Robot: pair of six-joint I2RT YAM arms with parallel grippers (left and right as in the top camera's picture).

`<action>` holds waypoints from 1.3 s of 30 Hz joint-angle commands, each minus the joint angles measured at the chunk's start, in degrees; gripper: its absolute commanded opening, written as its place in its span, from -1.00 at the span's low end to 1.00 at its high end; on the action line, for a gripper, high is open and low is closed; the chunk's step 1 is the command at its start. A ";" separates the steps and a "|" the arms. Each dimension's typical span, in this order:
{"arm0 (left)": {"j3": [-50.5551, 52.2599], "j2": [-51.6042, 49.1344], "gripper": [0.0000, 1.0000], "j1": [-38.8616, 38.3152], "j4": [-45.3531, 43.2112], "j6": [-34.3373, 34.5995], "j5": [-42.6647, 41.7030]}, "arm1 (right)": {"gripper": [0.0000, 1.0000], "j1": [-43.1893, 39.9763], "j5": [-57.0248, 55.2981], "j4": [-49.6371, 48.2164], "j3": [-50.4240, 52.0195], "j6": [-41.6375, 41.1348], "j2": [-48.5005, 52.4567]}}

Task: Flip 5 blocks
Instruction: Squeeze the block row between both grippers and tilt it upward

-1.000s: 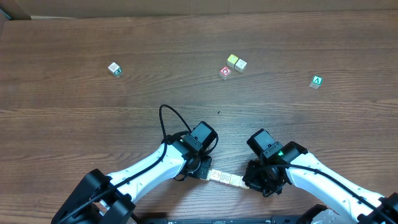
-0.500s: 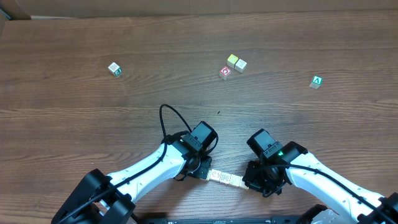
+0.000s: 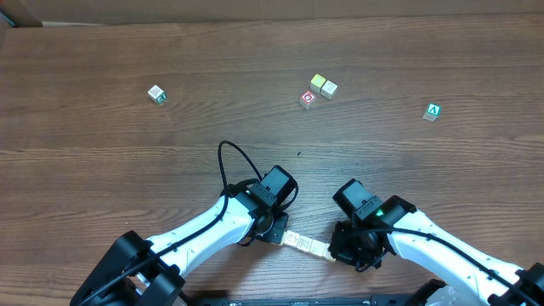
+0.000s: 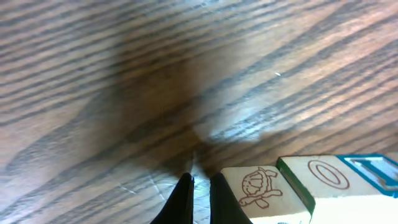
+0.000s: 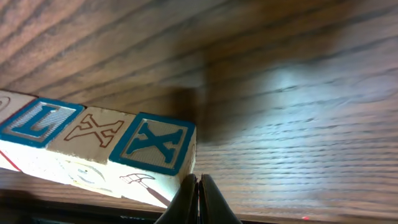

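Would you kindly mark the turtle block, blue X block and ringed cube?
turtle block [image 4: 264, 191]: left wrist view, printed face.
blue X block [image 5: 154, 143]: right wrist view, printed face.
ringed cube [image 3: 308, 99]: overhead view, top face.

table [image 3: 102, 161]: dark wood grain, smooth, faint sheen | blocks [image 5: 93, 146]: pale wood, matt, printed faces | arm shells [image 3: 208, 226]: white smooth plastic | cable [image 3: 221, 166]: black, rubbery

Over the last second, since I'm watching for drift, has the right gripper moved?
Yes, slightly. In the overhead view the right gripper has edged image-left, toward the left gripper, judged against the unmoved red-ringed cube.
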State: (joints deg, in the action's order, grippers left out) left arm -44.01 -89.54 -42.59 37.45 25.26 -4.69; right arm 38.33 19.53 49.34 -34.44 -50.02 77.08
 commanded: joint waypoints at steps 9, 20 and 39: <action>0.42 -0.46 -0.92 0.26 -0.70 -1.11 2.56 | -0.91 1.60 1.22 -1.29 0.15 -5.62 -0.46; 0.42 -0.46 -0.92 0.31 -2.64 -1.09 3.67 | -0.92 2.56 1.20 -1.49 0.15 -7.32 -0.46; 0.42 -0.46 -0.92 0.31 -3.65 -4.24 8.09 | -0.92 2.56 1.62 -3.06 0.15 -8.98 -0.46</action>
State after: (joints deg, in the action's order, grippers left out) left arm -43.94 -89.54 -42.61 34.17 22.72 1.28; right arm 40.56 20.29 46.92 -34.44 -58.35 77.08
